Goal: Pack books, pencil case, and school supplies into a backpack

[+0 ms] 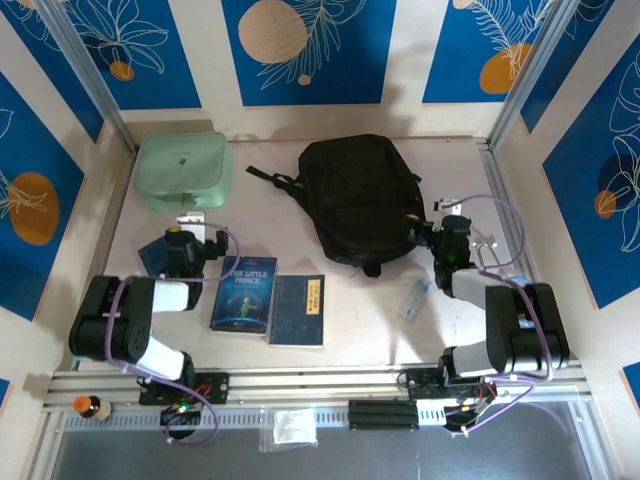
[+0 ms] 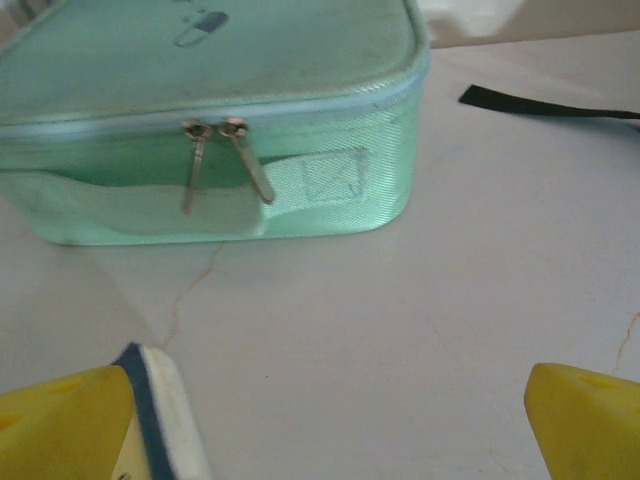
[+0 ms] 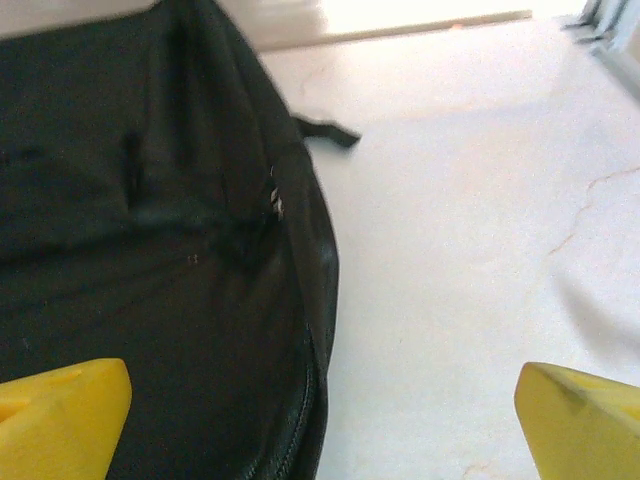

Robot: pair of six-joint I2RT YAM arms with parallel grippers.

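Mint case point(image 2: 200, 120): we lose its left and far sides past the left wrist view's edges; lid mark point(image 2: 200, 28) too soft to read.
Backpack point(image 3: 150, 250): cut off left, top and bottom in our right wrist view.
Navy book point(image 1: 298, 310): yellow lettering too small for us to read.
Clear piece point(image 1: 413, 298): too small for detail.
Dark flat item point(image 1: 153, 258): partly under the left gripper point(image 1: 192, 238); unidentifiable.

overhead view from near side, left wrist low facing mint case point(image 2: 200, 120), right wrist close on backpack point(image 3: 150, 250), both shared overhead
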